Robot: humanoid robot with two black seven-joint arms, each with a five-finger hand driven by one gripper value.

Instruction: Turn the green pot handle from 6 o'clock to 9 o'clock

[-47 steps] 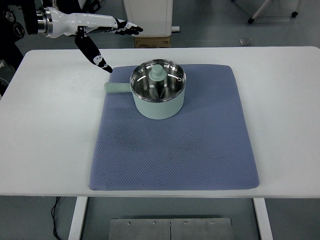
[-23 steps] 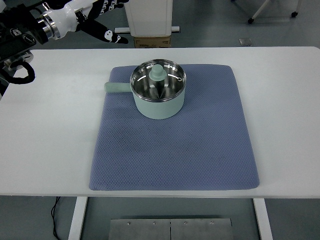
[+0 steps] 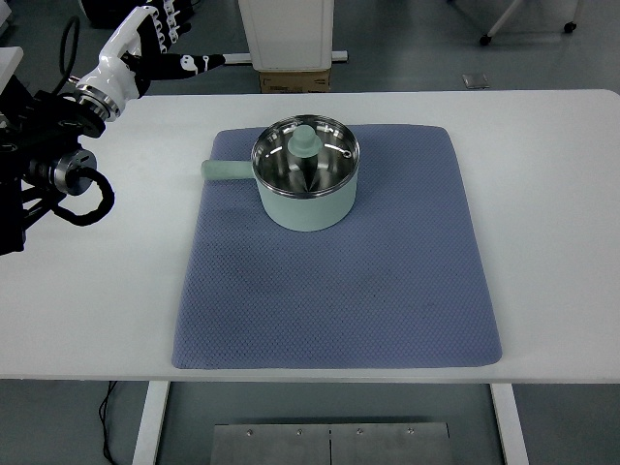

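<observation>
A pale green pot with a steel inside and a green-knobbed lid stands on the far part of a blue mat. Its handle points left, toward 9 o'clock. My left hand is at the top left, beyond the table's far edge, fingers spread and empty, well away from the pot. Its arm comes in along the left edge. The right arm is not in view.
The white table carries the mat. A white pedestal and a cardboard box stand behind the table's far edge. A chair base shows at the top right.
My left hand has pulled back up and to the left, away from the pot handle, and the arm has folded in at the left edge. The pot has not moved.
</observation>
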